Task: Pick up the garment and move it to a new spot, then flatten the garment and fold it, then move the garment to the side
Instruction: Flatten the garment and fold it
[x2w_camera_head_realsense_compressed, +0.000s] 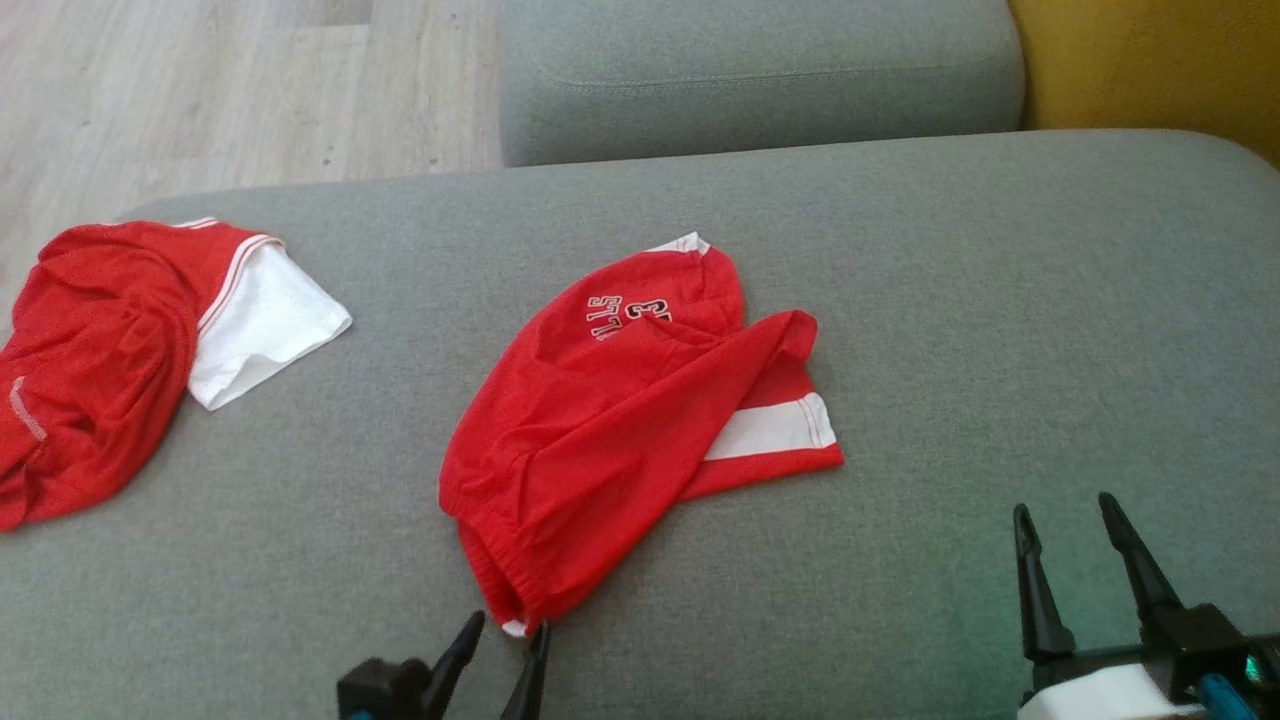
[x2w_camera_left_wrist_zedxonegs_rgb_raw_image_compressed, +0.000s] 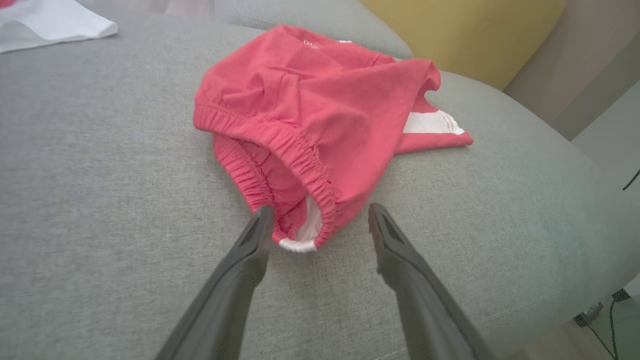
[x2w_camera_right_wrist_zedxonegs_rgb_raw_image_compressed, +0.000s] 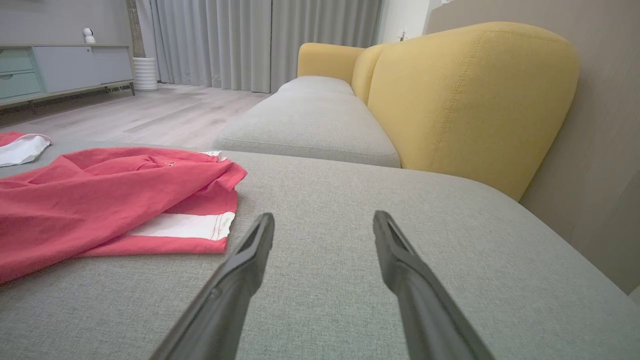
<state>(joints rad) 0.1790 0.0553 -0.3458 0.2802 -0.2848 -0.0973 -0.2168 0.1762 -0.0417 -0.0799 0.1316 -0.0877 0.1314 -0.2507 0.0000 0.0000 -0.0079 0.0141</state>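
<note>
On the near grey cushion (x2w_camera_head_realsense_compressed: 1000, 300): red shorts (x2w_camera_head_realsense_compressed: 620, 420) are lying crumpled at the middle, with the elastic waistband facing near, a white-striped leg hem pointing right and white lettering showing at the far end.
Left end effector (x2w_camera_head_realsense_compressed: 509, 623): it is standing open at the near end of the waistband and gripping nothing. In its wrist view the waistband's white-lined tip is sitting between the two fingers. Whether the left finger is touching the cloth I cannot tell.
Right end effector (x2w_camera_head_realsense_compressed: 1064, 506): it is standing open and holding nothing, hovering over bare cushion at the near right, well apart from the shorts. In its wrist view the striped hem is lying to the left of its fingers.
Far left: a second garment (x2w_camera_head_realsense_compressed: 100, 350), red with a white sleeve, is lying bunched at the cushion's left edge, well apart from the shorts.
Beyond the cushion: another grey seat (x2w_camera_head_realsense_compressed: 760, 80) is adjoining on the far side, and a yellow backrest (x2w_camera_right_wrist_zedxonegs_rgb_raw_image_compressed: 470, 100) is rising along the right.
Floor (x2w_camera_head_realsense_compressed: 200, 90): pale wood boards are showing at the far left.
Far room: grey curtains (x2w_camera_right_wrist_zedxonegs_rgb_raw_image_compressed: 225, 40) are hanging to the right of a low cabinet (x2w_camera_right_wrist_zedxonegs_rgb_raw_image_compressed: 65, 65).
</note>
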